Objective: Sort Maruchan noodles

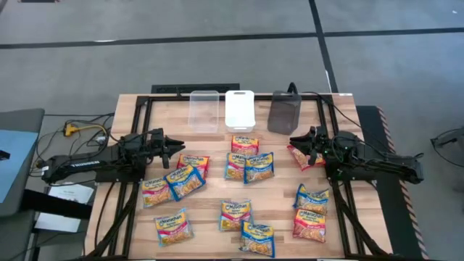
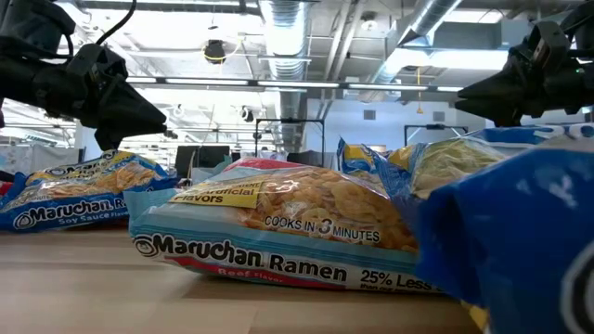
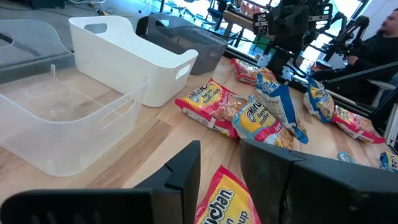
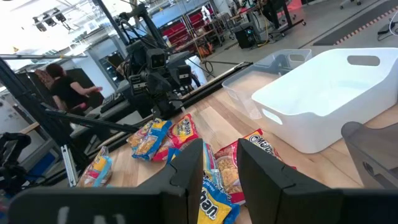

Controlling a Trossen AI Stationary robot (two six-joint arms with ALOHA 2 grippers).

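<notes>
Maruchan noodles (image 1: 239, 214), small flat square packets of yellow-orange printed plastic with red, blue or orange bands, lie scattered across the pale wooden table (image 1: 210, 217). None is in a bin. Three bins stand in a row along the far edge: a clear plastic bin (image 1: 204, 109) on my left, a white plastic bin (image 1: 240, 109) in the middle, a dark-grey plastic bin (image 1: 284, 112) on my right.

My left gripper (image 1: 176, 147) hangs over the left side of the table, above a red-banded packet (image 3: 230, 198) that shows between my fingers (image 3: 180, 174) in my left wrist view. Fingers are apart, nothing pinched between them.

My right gripper (image 1: 297, 142) hangs over the right side, near the grey bin, well above a red-banded packet (image 1: 303, 156) at that edge. Fingers (image 4: 189, 165) stand parted, holding nothing; packets show in the gap below.

A pair of packets (image 1: 249, 166) lies mid-table, one red packet (image 1: 245, 143) just beyond it. Others lie nearer the front edge.

A person (image 4: 65, 87) sits in the room behind the table.
</notes>
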